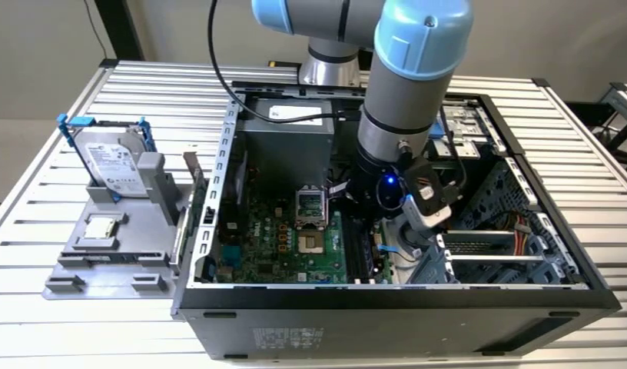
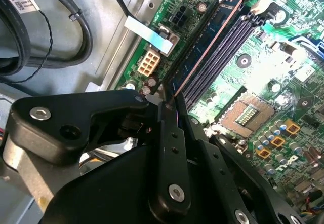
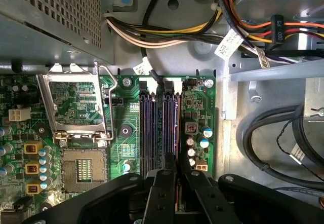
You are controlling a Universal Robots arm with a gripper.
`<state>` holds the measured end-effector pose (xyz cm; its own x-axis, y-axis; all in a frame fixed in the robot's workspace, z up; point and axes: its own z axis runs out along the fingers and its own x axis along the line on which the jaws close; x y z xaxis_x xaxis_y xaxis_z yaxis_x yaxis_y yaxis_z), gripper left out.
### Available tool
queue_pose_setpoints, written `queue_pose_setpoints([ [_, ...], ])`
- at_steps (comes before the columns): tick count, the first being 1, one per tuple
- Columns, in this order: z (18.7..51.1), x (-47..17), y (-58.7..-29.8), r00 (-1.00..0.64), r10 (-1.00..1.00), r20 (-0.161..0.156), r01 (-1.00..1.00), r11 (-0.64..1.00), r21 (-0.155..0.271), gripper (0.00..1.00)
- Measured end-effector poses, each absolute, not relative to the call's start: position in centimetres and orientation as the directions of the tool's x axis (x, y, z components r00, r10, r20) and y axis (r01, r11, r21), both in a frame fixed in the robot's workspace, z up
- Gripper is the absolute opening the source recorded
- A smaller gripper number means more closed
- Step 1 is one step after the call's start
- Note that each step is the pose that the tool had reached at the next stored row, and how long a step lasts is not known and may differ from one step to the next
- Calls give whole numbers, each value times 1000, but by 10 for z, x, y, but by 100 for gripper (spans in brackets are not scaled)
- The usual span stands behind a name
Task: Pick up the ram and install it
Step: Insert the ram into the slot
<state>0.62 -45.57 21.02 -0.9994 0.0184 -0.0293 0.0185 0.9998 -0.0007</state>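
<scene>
The ram is a thin blue stick standing on edge along the outermost black memory slot of the green motherboard. Its coppery top edge runs toward the white latches. My gripper is shut on the near end of the ram, one black finger on each face. In the first wrist view the fingers pinch the ram edge-on, beside the other memory slots. I cannot tell how deep it sits in the slot. In the exterior view the gripper is down inside the computer case.
Beside the slots lie an open CPU socket and its raised metal frame. Bundled cables and thick black cables crowd the case wall. Outside the case, a hard drive in a blue frame stands on a grey fixture.
</scene>
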Motion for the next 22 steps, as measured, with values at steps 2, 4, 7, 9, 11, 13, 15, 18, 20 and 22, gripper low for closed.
queue_pose_setpoints([
  [2, 210, 6, -456, -999, 18, -29, 18, 1000, -1, 0],
  [4, 210, 6, -456, -999, 18, -29, 18, 1000, 0, 100],
  [7, 210, 6, -456, -999, 18, -29, 19, 1000, -1, 100],
  [9, 214, 6, -456, -999, 19, -28, 19, 1000, -1, 100],
  [11, 221, 6, -456, -999, 20, -26, 20, 1000, -1, 100],
  [13, 227, 6, -456, -999, 22, -24, 22, 1000, -1, 100],
  [15, 235, 6, -456, -999, 22, -23, 22, 1000, -1, 100],
  [18, 249, 6, -456, -1000, 22, -22, 22, 1000, -1, 100],
  [20, 251, 6, -456, -1000, 22, -21, 23, 1000, -1, 100],
  [22, 251, 6, -456, -1000, 23, -21, 23, 1000, -1, 100],
])
